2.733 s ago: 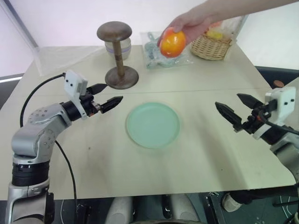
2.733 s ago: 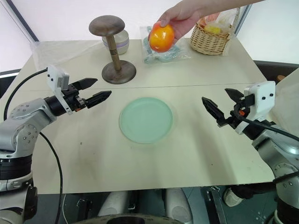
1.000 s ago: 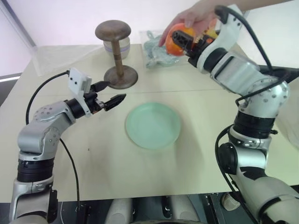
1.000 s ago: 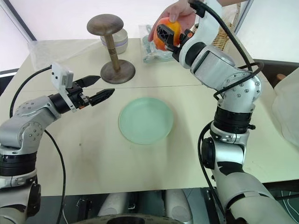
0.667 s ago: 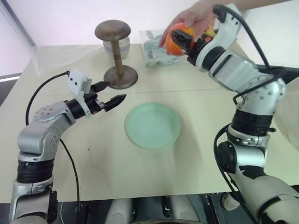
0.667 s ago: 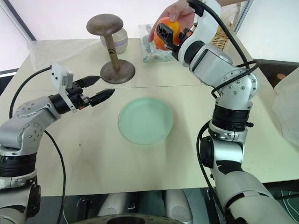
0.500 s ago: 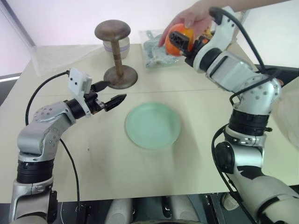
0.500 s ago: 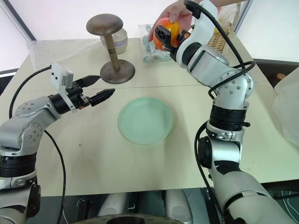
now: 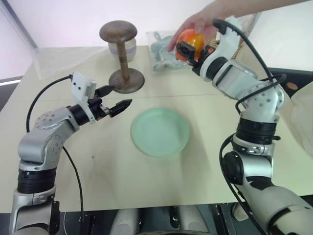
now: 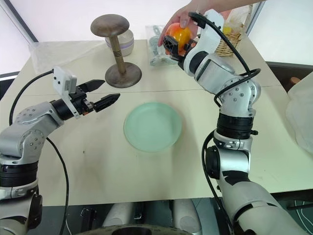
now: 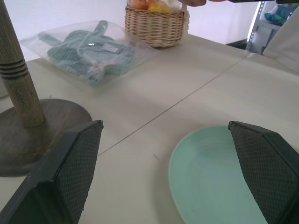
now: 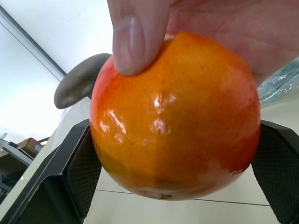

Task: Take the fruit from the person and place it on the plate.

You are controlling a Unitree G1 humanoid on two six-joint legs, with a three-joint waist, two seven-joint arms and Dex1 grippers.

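Observation:
The person's hand holds the glossy orange-red fruit in the air over the far side of the table, fingertips on its top. My right gripper is raised to it, open wide, with one black finger on each side of the fruit; whether the pads touch it I cannot tell. The pale mint-green plate lies bare at the table's middle. My left gripper hovers left of the plate, open and holding nothing, with the plate just ahead of it.
A brown wooden stand rises at the back left with a small jar behind it. A clear bag of teal items lies under the held fruit. A wicker basket with wrapped fruits sits at the back right.
My right arm has risen from the table's right side to the fruit, and in the last second it has edged farther around it. The left arm has stayed put.

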